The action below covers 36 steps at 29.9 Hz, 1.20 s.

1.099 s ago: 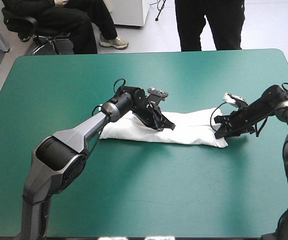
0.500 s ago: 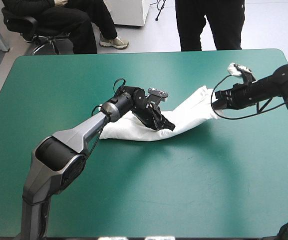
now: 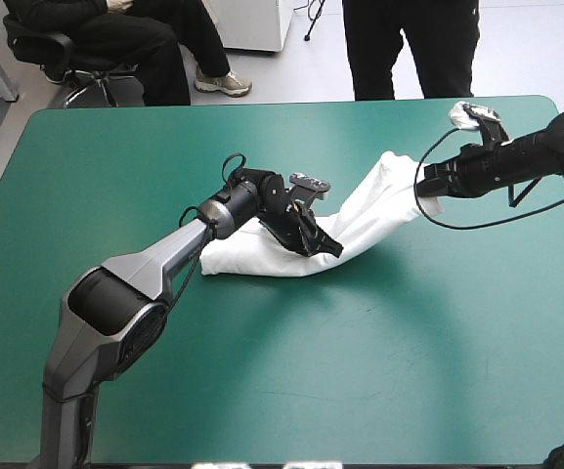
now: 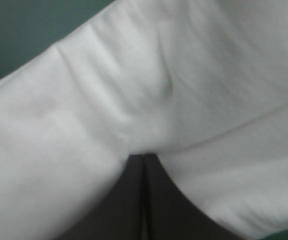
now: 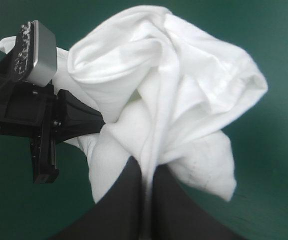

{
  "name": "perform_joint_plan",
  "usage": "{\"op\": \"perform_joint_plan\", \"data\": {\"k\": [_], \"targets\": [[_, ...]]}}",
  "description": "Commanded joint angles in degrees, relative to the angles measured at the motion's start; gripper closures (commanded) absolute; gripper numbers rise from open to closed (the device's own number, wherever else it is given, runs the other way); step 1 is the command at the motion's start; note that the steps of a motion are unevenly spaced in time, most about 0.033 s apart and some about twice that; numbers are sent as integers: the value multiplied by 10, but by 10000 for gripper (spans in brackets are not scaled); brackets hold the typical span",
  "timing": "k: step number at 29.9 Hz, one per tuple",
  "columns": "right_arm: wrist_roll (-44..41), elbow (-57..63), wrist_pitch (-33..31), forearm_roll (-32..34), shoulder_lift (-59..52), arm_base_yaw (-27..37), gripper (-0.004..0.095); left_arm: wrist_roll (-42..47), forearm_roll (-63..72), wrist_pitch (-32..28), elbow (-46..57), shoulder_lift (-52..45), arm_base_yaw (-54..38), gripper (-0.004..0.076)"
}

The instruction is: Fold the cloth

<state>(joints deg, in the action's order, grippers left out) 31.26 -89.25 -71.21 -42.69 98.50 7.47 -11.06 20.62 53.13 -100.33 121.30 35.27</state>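
**FOLD IN PROGRESS: MIDDLE ANCHORED, ONE END RAISED**

The T-shirt (image 3: 365, 220), already gathered into a long band, is located just toward 12 o'clock of centre on the table (image 3: 262, 391). Its middle is pressed down by the left gripper (image 3: 332, 248), jaws shut on top of the cloth, so that a fixed hinge line is provided and the portion toward 9 o'clock is held flat. The end toward 2 o'clock is grasped by the right gripper (image 3: 428, 188), jaws nearly closed with the sheet between them. It is held clear of the table, presumably for carrying over the hinge.
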Motion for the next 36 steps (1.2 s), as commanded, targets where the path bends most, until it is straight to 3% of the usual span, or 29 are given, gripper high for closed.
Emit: {"op": "perform_joint_plan", "data": {"k": [1,10,21,27,32,36], "targets": [[6,-21,-3,-32,-31,4,921,3,-37,7,-12,-69,1,741],[9,-26,-3,-53,-31,-22,921,52,-126,62,-24,-238,-56,741],[-11,-29,64,-55,-28,-161,921,62,-164,82,-23,-467,-163,741],[-17,-35,115,-68,-4,-245,921,73,-175,99,-23,-512,-163,741],[-23,-89,116,-82,63,-307,921,79,-176,100,-23,-515,-163,741],[-12,-154,106,-138,125,-345,901,76,-178,100,-23,-515,-163,741]]}}
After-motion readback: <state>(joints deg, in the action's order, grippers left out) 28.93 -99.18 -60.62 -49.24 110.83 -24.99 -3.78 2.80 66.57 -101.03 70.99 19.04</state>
